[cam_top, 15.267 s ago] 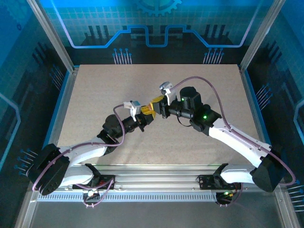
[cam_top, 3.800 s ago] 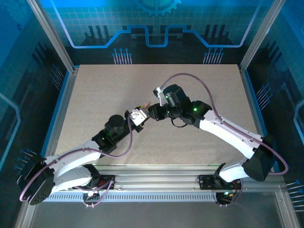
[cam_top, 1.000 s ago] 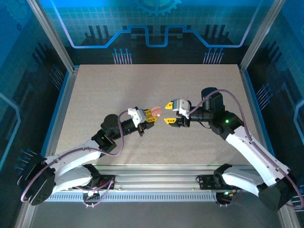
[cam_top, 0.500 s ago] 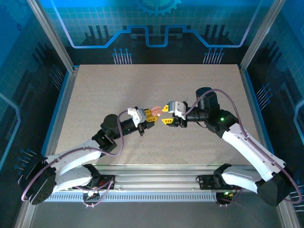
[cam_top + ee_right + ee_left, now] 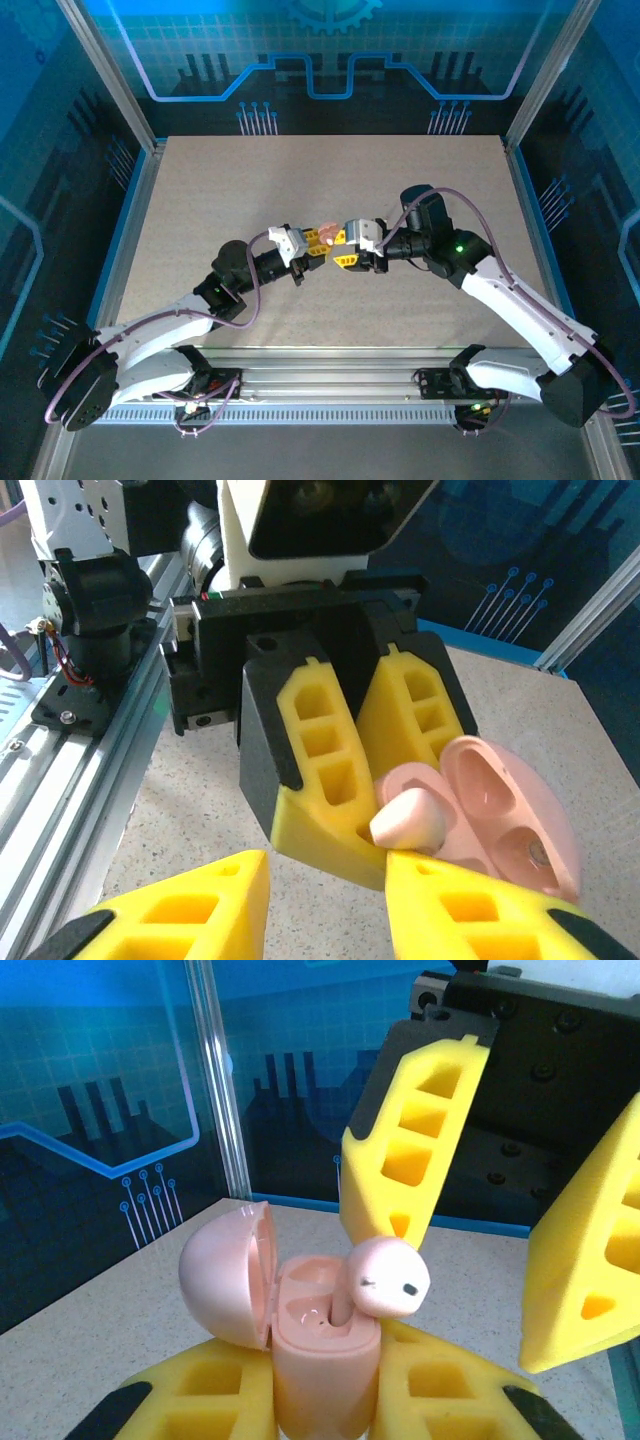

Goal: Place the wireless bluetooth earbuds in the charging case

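My left gripper (image 5: 316, 241) is shut on the pale pink charging case (image 5: 325, 1360), holding it upright above the table with its lid (image 5: 225, 1275) swung open. One pale pink earbud (image 5: 388, 1278) stands with its stem in a slot of the case and its head sticking out. My right gripper (image 5: 343, 248) faces the left one. Its yellow fingers (image 5: 415, 1140) are apart, and one fingertip (image 5: 470, 900) sits against the earbud (image 5: 408, 818). Nothing lies between its jaws. The open case (image 5: 505, 810) sits just beyond that fingertip.
The tan table (image 5: 250, 180) stretches around both arms. Blue and black printed walls on metal posts (image 5: 105, 70) close in the left, right and back sides. A metal rail (image 5: 330, 385) with the arm bases runs along the near edge.
My right gripper has moved left up to the case, and its jaws have narrowed. The left gripper has held still with the case.
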